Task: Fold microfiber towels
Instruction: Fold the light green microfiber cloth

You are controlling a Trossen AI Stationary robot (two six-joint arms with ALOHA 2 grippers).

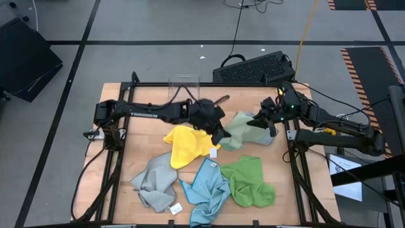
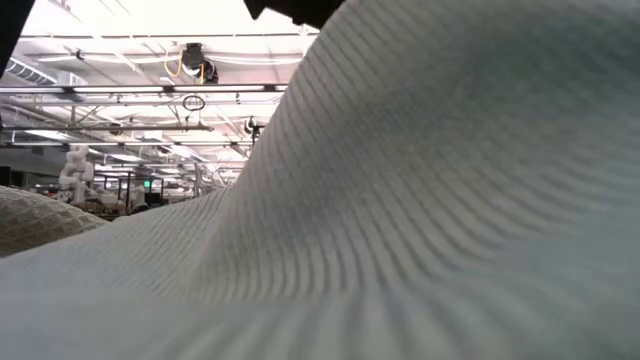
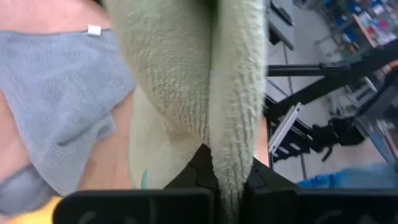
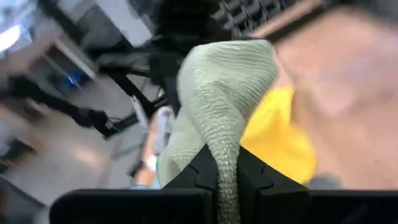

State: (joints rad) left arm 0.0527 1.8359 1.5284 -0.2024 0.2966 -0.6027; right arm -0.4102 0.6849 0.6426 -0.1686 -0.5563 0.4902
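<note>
1. The left gripper [image 1: 219, 135] has its jaws clenched on one edge of the pale green towel [image 1: 243, 131], near the middle of the surface [image 1: 145, 95].
2. The right gripper [image 1: 271, 128] grasps the opposite edge of the same towel with clenched jaws.
3. The yellow towel [image 1: 185, 144] lies just beside it.
4. The grey towel [image 1: 155, 182], light blue towel [image 1: 207, 189] and bright green towel [image 1: 249, 180] lie along the near edge.

on the wooden table [image 1: 126, 95] there were six towels, one yellow [image 1: 185, 145], one light blue [image 1: 206, 188], one bright green [image 1: 250, 180], one pale green [image 1: 242, 130] and two grey [image 1: 154, 180], plus two dark arms.
</note>
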